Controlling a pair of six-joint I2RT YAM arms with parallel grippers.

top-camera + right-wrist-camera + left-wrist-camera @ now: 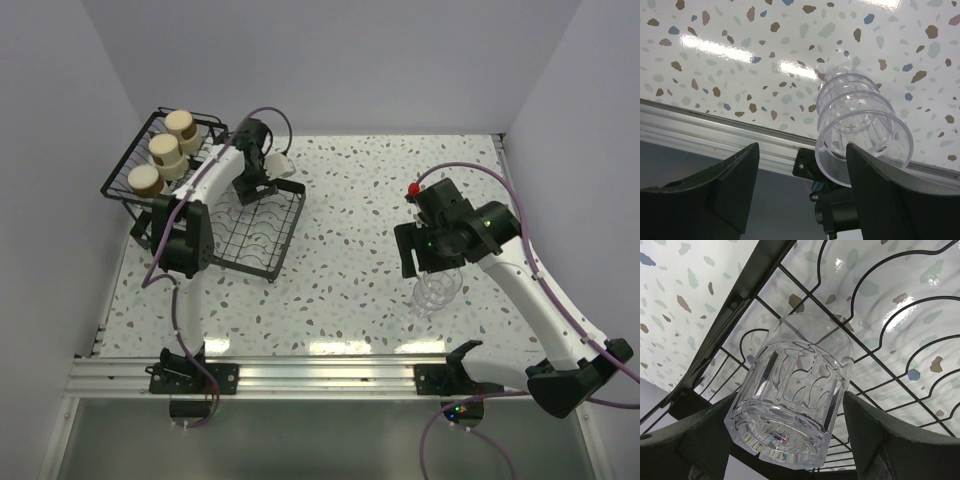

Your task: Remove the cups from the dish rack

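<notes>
The black wire dish rack (262, 238) stands at the far left. Its raised basket holds three cream cups with brown bases (165, 150). My left gripper (268, 170) is over the flat tray's far edge. In the left wrist view it (790, 399) is starting to close around a clear ribbed tumbler (800, 370), base toward the camera, above the tray wires (880, 315). My right gripper (425, 250) is open in the right wrist view (802, 147). It hovers just above a stack of clear tumblers (437, 290) standing on the table, whose rim (862, 125) is beside the right finger.
White walls close in the speckled table on the left, back and right. An aluminium rail (300, 375) runs along the near edge, with both arm bases on it. The rail also shows in the right wrist view (715, 130).
</notes>
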